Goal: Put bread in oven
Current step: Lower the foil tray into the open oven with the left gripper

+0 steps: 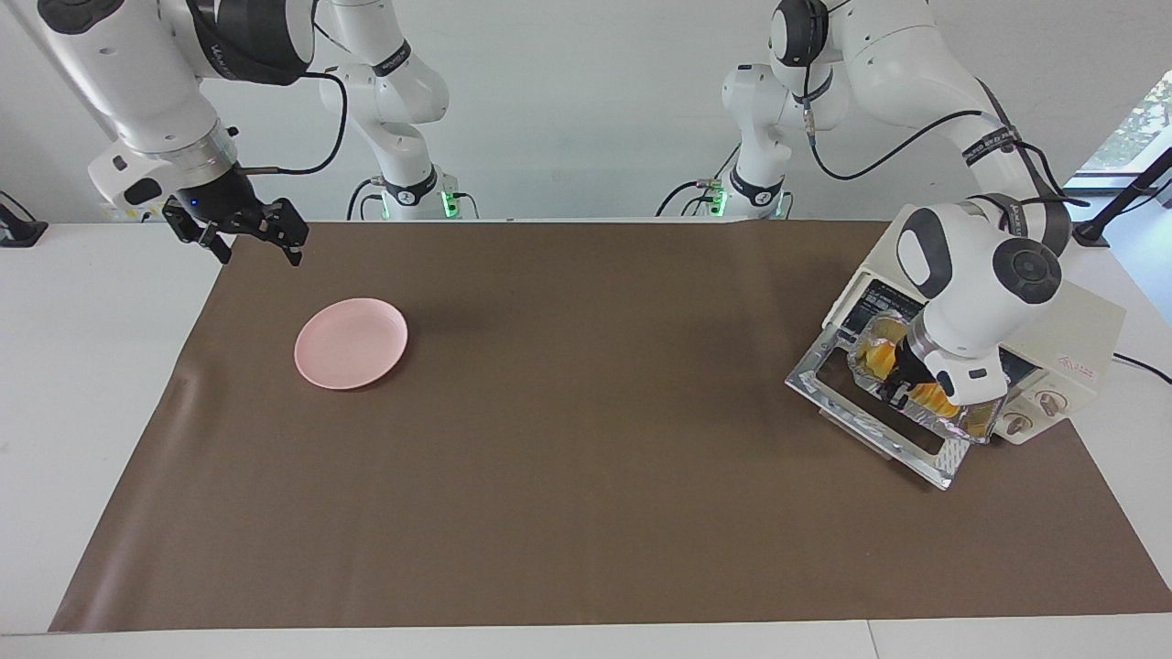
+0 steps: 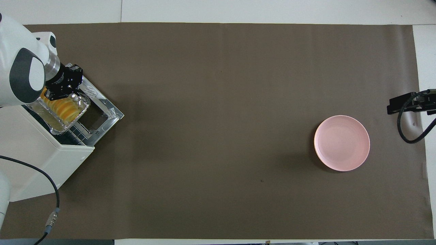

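Bread, a golden ridged loaf, lies in a silver foil tray at the mouth of the oven, which stands at the left arm's end of the desk. Part of the tray sits over the rack inside and part sticks out above the dropped glass door, so the loaf looks partly in, not yet fully seated.

The right hand waits in the air over the desk edge at the right arm's end, its 2 fingers spread with nothing between them. A little nearer the robots lies the round pink plate, bare. Over the tray is the left hand, down at the loaf; whether its fingers grip the loaf, the foil or neither, I cannot tell.

Judging from this, the risks are these: a push on the thin foil could crumple it or tip the loaf onto the door; the tray's rim may snag on the rack; and the door cannot close while the tray overhangs it.

A small red mark shows on the oven's top, and the arm carries lettering, but neither can be read.
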